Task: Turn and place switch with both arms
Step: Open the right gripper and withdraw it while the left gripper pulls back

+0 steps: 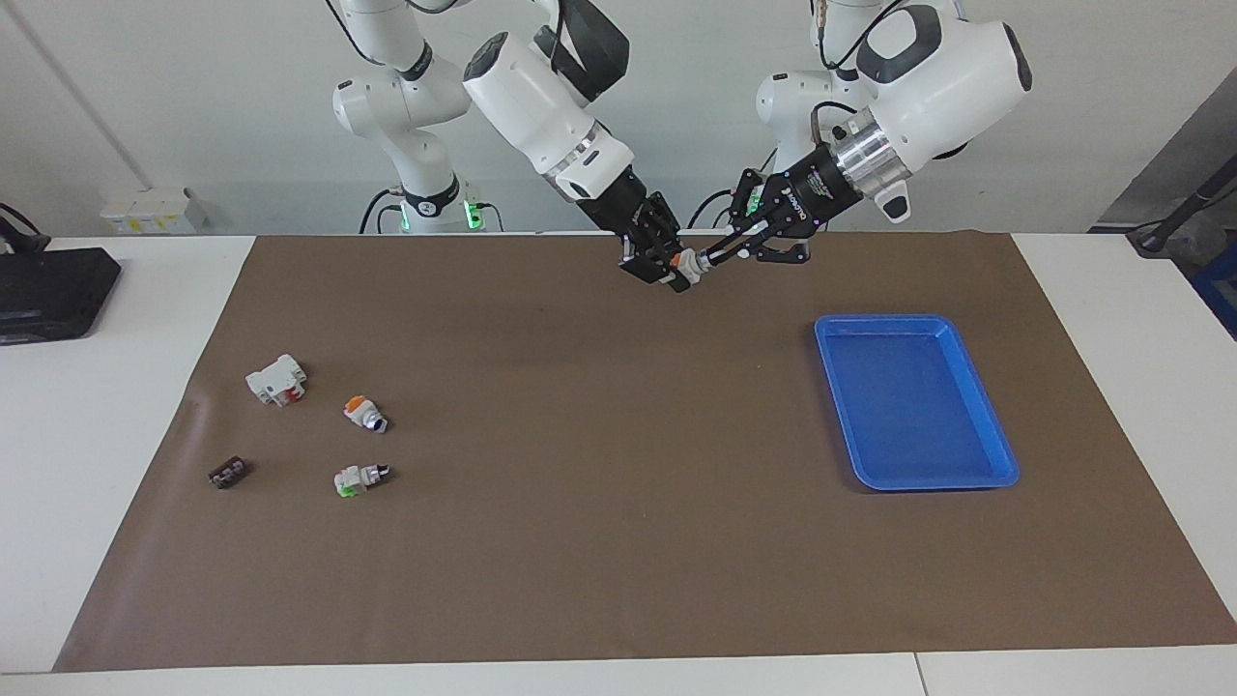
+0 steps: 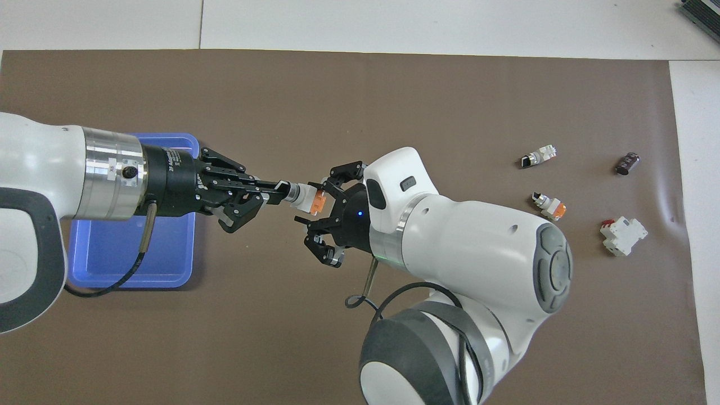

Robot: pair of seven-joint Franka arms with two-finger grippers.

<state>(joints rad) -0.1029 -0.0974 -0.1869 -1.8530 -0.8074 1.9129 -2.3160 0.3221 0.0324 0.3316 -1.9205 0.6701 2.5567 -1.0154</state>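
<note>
The switch [image 1: 684,259] [image 2: 306,198], white-bodied with an orange block, hangs in the air over the brown mat between the two arms. My left gripper [image 1: 711,255] [image 2: 281,192] is shut on its grey knob end and holds it level. My right gripper [image 1: 669,267] [image 2: 316,203] faces it from the orange end. Its fingers stand slightly apart on either side of the orange block and no longer pinch it.
A blue tray [image 1: 913,321] [image 2: 135,281] lies toward the left arm's end. Toward the right arm's end lie an orange-blocked switch [image 1: 362,413] [image 2: 550,206], a green-blocked switch [image 1: 358,478] [image 2: 539,156], a white block with a red mark [image 1: 277,379] [image 2: 623,236] and a small black ridged piece [image 1: 228,473] [image 2: 627,163].
</note>
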